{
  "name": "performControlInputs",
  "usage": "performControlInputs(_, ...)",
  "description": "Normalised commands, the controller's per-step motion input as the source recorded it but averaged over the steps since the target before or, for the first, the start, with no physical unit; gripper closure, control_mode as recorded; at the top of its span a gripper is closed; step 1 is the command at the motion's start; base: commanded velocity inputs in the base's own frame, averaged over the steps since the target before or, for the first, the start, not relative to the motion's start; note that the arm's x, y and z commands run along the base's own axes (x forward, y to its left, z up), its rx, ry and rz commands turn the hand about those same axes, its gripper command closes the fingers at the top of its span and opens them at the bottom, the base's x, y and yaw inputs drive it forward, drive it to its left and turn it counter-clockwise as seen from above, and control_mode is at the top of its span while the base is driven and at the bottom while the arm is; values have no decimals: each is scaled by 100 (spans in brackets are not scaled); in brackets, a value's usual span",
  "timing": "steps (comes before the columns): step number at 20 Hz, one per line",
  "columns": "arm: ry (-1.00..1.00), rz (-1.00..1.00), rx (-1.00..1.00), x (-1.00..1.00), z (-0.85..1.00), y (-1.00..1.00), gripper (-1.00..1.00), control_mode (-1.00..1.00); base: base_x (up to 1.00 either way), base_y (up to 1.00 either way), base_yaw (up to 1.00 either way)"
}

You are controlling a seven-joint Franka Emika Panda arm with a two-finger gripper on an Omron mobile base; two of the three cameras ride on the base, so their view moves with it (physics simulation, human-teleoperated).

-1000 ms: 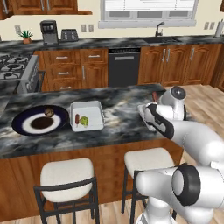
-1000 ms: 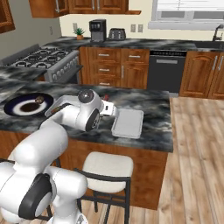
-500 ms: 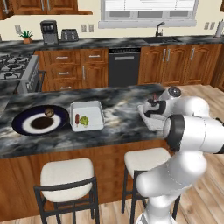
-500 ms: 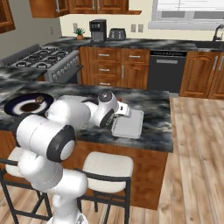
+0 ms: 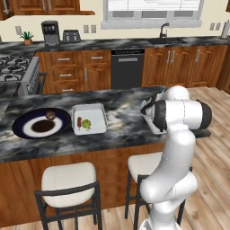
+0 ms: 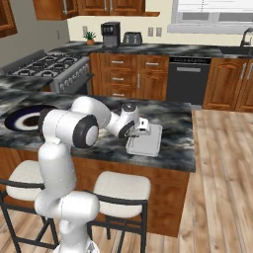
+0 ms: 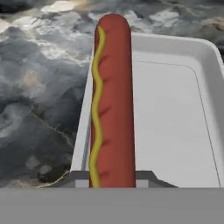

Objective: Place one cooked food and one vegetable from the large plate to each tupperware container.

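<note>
Hot dog (image 7: 112, 105), red-brown with a wavy yellow mustard line, clamped in gripper (image 7: 112, 186); sticks straight out from between the fingertips in hand view, over the left wall of right-hand tupperware container (image 7: 175, 127). Whether it touches that wall: cannot tell from this angle. Container floor bare, pale grey-white, rounded corners, low walls.

Same container (image 6: 148, 143) in right base view on marbled dark counter (image 6: 173, 123), near the counter's right end, gripper (image 6: 140, 129) at its left edge. In left base view mostly hidden behind the arm's white elbow; only an edge (image 5: 150, 123) visible.

Further left along counter (image 5: 121, 101): second tupperware container (image 5: 89, 119), holding a small reddish-brown piece (image 5: 79, 122) and a green vegetable (image 5: 86, 124) side by side, apparently touching.

Just beside that, left: large plate (image 5: 20, 123), navy rim, white ring, dark centre. Small round brown item (image 5: 50, 115) on its upper right part; kind of food too small to tell. Plate's edge (image 6: 12, 118) also visible at left in right base view, behind the arm.

Two stools with pale cushions (image 5: 67, 177) under the near counter edge.
</note>
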Motion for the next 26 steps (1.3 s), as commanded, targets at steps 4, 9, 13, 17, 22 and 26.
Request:
performControlInputs(4, 2, 14, 1, 38, -57, -15, 100, -100, 0, 0, 0)
performControlInputs(9, 2, 3, 0, 30, -55, 0, 100, -100, 0, 0, 0)
performControlInputs(13, 0, 0, 0, 3, -72, 12, 100, -100, 0, 0, 0)
performControlInputs(17, 0, -3, -1, 1, -49, 46, -100, -100, 0, 0, 0)
performControlInputs(22, 0, -8, 0, -8, 15, 4, -100, -100, 0, 0, 0)
performControlInputs(26, -9, -10, 0, -35, 53, 0, -100, -100, 0, 0, 0)
